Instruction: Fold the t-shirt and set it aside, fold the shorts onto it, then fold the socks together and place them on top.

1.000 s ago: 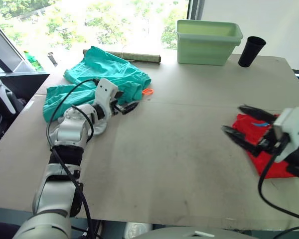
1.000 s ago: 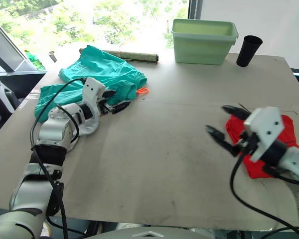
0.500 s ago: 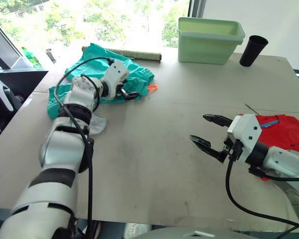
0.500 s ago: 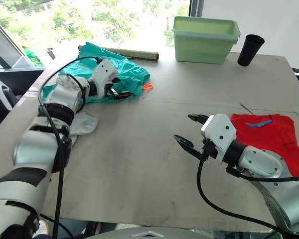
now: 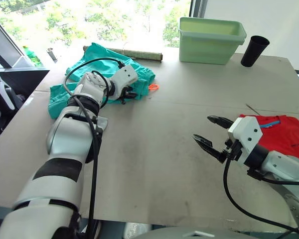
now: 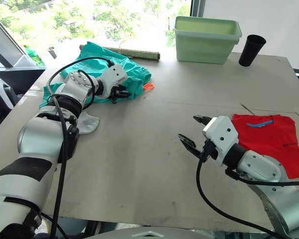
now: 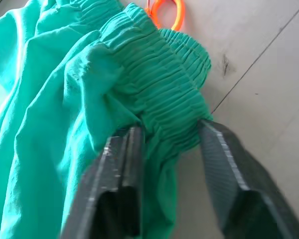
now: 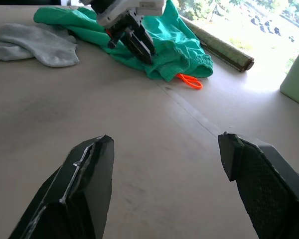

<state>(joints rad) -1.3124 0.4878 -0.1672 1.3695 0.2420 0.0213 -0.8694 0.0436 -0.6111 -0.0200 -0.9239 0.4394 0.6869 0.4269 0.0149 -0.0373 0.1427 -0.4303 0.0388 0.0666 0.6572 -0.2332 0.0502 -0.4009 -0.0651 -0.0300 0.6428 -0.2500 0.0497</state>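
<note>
left jaws point(image 7: 172, 144) straddle the shorts point(image 7: 89, 99) waistband, unclenched; right jaws point(image 5: 209, 133) spread; socks point(image 8: 35, 42) partly hidden.

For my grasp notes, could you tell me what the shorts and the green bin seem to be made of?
The shorts look like thin, soft woven fabric, matte, with a gathered elastic waist. The green bin looks like rigid moulded plastic, smooth and slightly glossy.

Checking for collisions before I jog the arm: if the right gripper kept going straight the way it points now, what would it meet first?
Bare table lies ahead of the open right gripper; farther along that line, probably the shorts with the left gripper at them, though depth is unclear.
</note>
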